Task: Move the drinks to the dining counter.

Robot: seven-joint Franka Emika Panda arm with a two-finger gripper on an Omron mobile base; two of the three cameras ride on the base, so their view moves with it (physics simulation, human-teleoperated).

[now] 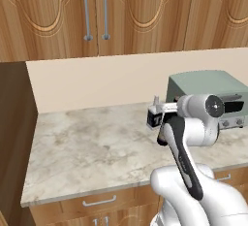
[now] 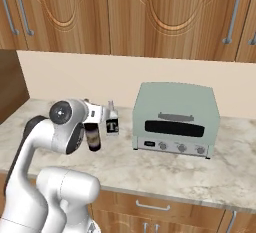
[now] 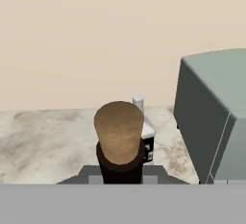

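The hand (image 2: 93, 119) sits over the marble desk (image 1: 92, 147), just left of the toaster oven (image 2: 175, 119), with its fingers drawn together on the neck of the wine bottle (image 2: 93, 138). In the right base view the dark lower body of the wine bottle, with its pale label, hangs below the hand; whether its base touches the desk or is just off it, I cannot tell. In the left base view only a dark sliver of it shows beside the arm's forearm.

Hand view: the wine bottle's brown cork top (image 3: 119, 131) sits in the near centre of the picture, dark neck below it, right at the fingertips.

The short clear bottle (image 2: 112, 123) with black label stands upright on the desk just beyond the wine bottle, between the hand and the toaster oven, close to both. In the hand view its pale cap and part of its label peek out behind the cork.

The toaster oven is pale green, door and knobs facing the near edge of the desk. Wooden cabinets (image 1: 121, 14) hang above a beige back wall (image 1: 97, 82); drawers (image 1: 99, 201) with metal handles run under the desk.
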